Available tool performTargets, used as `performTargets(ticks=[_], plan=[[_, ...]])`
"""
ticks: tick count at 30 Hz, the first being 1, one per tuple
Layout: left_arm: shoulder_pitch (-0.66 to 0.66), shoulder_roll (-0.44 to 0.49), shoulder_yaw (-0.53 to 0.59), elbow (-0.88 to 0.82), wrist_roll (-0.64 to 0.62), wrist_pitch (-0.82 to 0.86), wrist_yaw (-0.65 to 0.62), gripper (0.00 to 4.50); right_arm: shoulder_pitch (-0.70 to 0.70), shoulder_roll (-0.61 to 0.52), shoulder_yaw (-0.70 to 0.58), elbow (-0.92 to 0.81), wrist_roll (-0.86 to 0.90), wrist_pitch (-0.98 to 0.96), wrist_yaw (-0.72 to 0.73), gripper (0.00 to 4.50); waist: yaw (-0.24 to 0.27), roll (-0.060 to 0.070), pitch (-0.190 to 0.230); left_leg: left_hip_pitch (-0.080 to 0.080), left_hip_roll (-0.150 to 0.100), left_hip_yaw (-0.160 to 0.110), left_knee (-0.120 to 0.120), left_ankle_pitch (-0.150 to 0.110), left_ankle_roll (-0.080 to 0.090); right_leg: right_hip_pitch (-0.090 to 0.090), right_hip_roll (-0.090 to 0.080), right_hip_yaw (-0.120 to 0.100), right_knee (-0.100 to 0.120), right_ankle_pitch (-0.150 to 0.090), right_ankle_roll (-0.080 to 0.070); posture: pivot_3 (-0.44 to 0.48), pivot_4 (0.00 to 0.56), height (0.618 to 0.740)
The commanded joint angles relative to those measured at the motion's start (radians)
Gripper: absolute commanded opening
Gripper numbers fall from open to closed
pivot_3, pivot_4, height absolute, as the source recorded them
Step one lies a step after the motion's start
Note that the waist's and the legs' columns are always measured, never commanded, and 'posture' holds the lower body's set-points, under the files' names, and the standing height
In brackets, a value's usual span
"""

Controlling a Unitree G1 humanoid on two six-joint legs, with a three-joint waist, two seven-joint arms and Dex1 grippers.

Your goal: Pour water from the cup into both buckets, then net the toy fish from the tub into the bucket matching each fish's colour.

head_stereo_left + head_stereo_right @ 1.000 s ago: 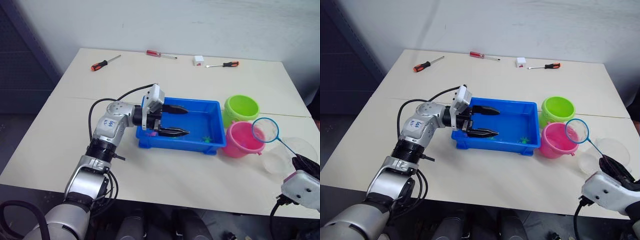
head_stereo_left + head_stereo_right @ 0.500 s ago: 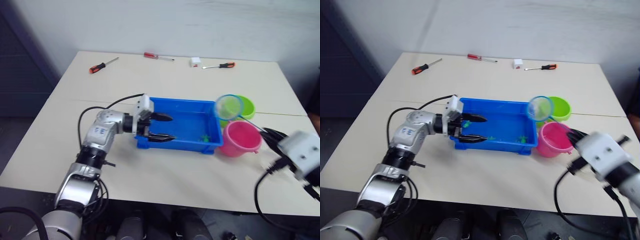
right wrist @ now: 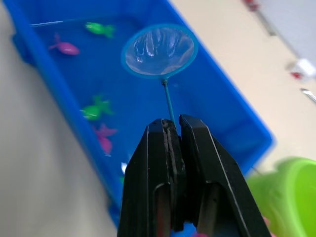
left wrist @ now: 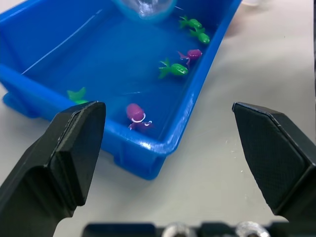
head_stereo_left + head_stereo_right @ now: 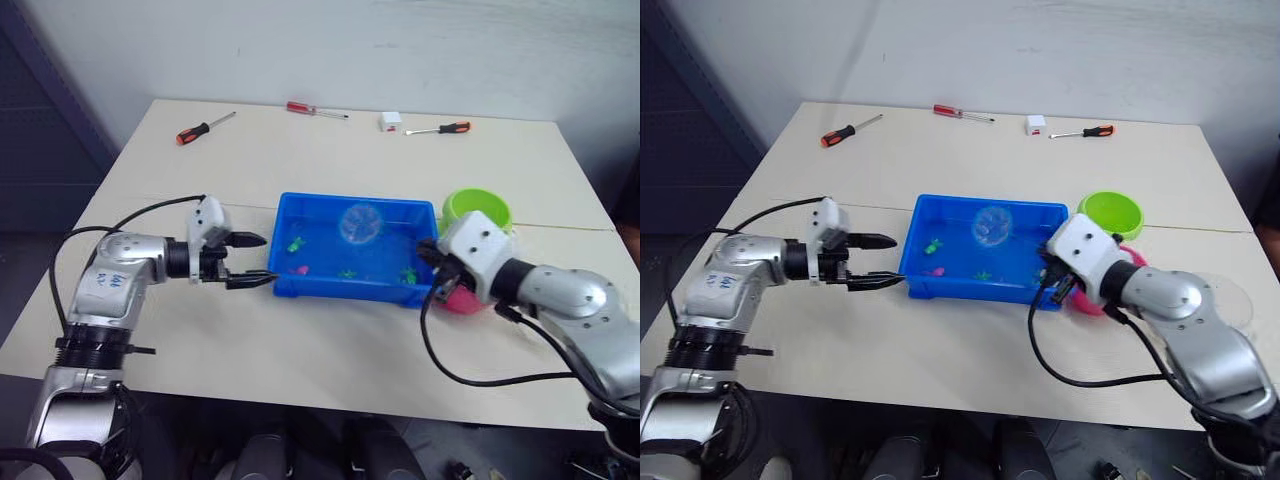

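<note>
A lab or workshop: beige table (image 5: pixel 330 330) against a bare white wall (image 5: pixel 330 45) (screwdrivers (image 5: pixel 205 128) lying about).

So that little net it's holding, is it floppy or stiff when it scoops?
The net probably scoops fairly stiffly: its blue hoop keeps a clean round shape and the thin handle runs straight from the right gripper, shut on it. The clear mesh looks soft, so it likely sags. It seems light; the slim handle might twist in the grip.

The two head views looked forward and down from 6 o'clock over the whole table (image 5: pixel 330 330), sharing almost the same scene. Each wrist view sat close, looking along its fingers; both shared the tub (image 4: pixel 148 148) interior.
</note>
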Motion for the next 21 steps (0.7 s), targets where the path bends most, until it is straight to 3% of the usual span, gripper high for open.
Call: performTargets(ticks=[1, 8, 15, 21], plan=[[0.027, 0.031, 0.032, -0.087, -0.038, 0.047, 0.017, 4.43, -0.017, -0.005, 0.03, -0.007, -0.027, -0.002, 0.009, 0.0, 0.001, 0.0, 0.0, -0.001, 0.0, 0.0, 0.0, 0.0, 0.0, 0.0, 0.0, 0.0, 0.0, 0.0, 0.0, 0.0, 0.15, 0.74], [0.06, 0.058, 0.018, -0.175, -0.062, 0.07, 0.016, 4.43, -0.009, -0.069, 0.057, 0.017, -0.097, -0.044, 0.045, 0.0, 0.0, 0.0, 0.0, -0.003, 0.0, 0.0, 0.001, 0.0, 0.001, -0.002, 0.0, 0.0, 0.0, 0.0, 0.0, 0.0, 0.15, 0.74], [0.03, 0.009, -0.021, -0.236, -0.11, 0.082, 0.005, 4.43, 0.046, -0.244, -0.105, 0.034, -0.08, -0.058, 0.166, 0.0, 0.003, 0.0, 0.0, -0.003, 0.0, 0.0, 0.001, 0.0, 0.001, -0.002, 0.0, -0.001, -0.001, 0.0, 0.0, 0.0, 0.15, 0.74], [-0.035, -0.042, -0.061, -0.215, -0.113, 0.073, 0.016, 4.43, 0.031, -0.352, -0.064, 0.168, -0.137, -0.269, 0.294, 0.0, -0.003, 0.0, 0.0, -0.003, 0.0, 0.0, 0.002, -0.001, 0.001, -0.001, 0.0, -0.001, -0.001, 0.0, 0.0, 0.0, 0.15, 0.74]])
